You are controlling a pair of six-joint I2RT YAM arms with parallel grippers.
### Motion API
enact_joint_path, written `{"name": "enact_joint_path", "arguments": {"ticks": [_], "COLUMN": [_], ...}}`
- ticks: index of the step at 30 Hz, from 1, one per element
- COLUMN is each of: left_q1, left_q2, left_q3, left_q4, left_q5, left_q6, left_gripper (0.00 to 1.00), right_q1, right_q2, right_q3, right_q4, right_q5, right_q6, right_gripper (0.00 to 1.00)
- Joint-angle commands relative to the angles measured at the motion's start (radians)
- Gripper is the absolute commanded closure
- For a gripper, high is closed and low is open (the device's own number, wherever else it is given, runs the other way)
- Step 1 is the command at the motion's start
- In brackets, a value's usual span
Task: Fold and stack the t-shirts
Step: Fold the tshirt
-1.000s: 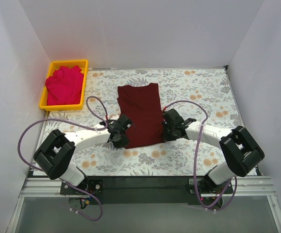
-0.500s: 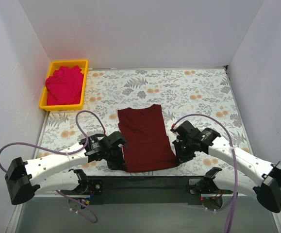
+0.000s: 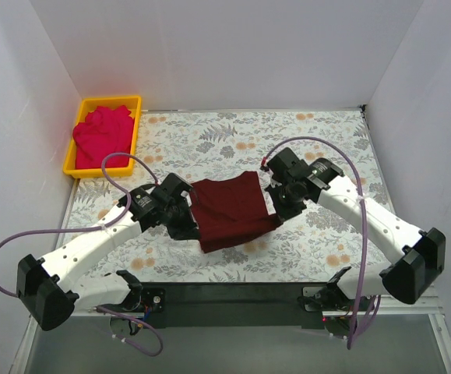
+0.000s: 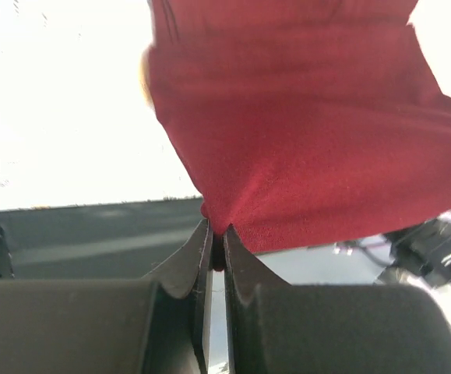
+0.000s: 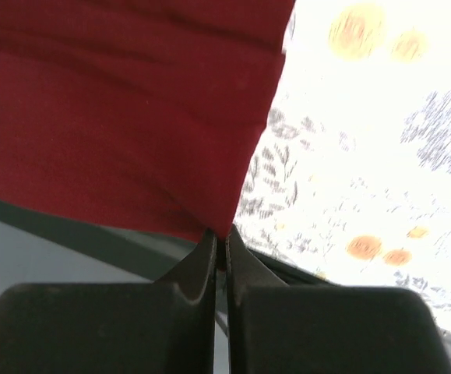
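The dark maroon t-shirt (image 3: 233, 209) lies mid-table, narrowed into a strip and doubled over on itself. My left gripper (image 3: 188, 216) is shut on its left edge; the left wrist view shows the maroon cloth (image 4: 303, 148) pinched between the jaws (image 4: 217, 234). My right gripper (image 3: 276, 204) is shut on its right edge; the right wrist view shows the cloth (image 5: 124, 117) pinched at a corner (image 5: 219, 234). Both hold the shirt's edge raised above the lower layer. The bright pinkish-red t-shirt (image 3: 102, 136) lies bunched in the yellow bin.
The yellow plastic bin (image 3: 135, 131) stands at the back left corner of the floral tablecloth (image 3: 318, 140). White walls enclose the table on three sides. A black rail (image 3: 233, 292) runs along the near edge by the arm bases.
Both grippers, still shut on the maroon shirt's edges, have moved away from the near table edge toward the back, carrying the near end over the rest; the shirt now looks shorter.
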Motion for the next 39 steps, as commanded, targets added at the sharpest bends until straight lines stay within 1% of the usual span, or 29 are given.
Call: {"name": "enact_joint_path", "arguments": {"ticks": [1,8,11,14,18,22,25,27,31,35,39], "left_q1": [0.07,0.179,0.238,0.273,0.342,0.37,0.382,0.387,0.394,0.399,0.399], "left_q2": [0.004,0.057,0.091,0.127,0.212,0.297,0.381,0.425,0.55,0.6,0.602], "left_q3": [0.065,0.095,0.095,0.104,0.136,0.174,0.193,0.196,0.204,0.211,0.213], "left_q4": [-0.035,0.034,0.077,0.115,0.161,0.207,0.253,0.291,0.339,0.373,0.381], "left_q5": [-0.05,-0.03,-0.012,0.001,-0.002,-0.03,-0.036,-0.042,-0.05,-0.07,-0.082], "left_q6": [0.117,0.182,0.203,0.22,0.262,0.292,0.317,0.323,0.339,0.337,0.329], "left_gripper": [1.0,1.0,1.0,1.0,1.0,1.0,1.0,1.0,1.0,1.0,1.0], "right_q1": [-0.037,-0.077,-0.089,-0.109,-0.137,-0.168,-0.194,-0.211,-0.244,-0.261,-0.272], "right_q2": [0.061,0.203,0.278,0.332,0.406,0.492,0.553,0.599,0.657,0.696,0.716], "right_q3": [0.144,0.326,0.387,0.418,0.474,0.525,0.531,0.524,0.473,0.435,0.422], "right_q4": [-0.054,-0.053,-0.047,-0.021,0.022,0.056,0.1,0.137,0.219,0.303,0.346], "right_q5": [0.072,0.054,0.059,0.04,0.016,-0.009,-0.014,-0.053,-0.073,-0.09,-0.093], "right_q6": [-0.096,-0.159,-0.174,-0.185,-0.197,-0.208,-0.211,-0.206,-0.206,-0.205,-0.208], "right_gripper": [0.99,0.99,0.99,0.99,0.99,0.99,0.99,0.99,0.99,0.99,0.99]}}
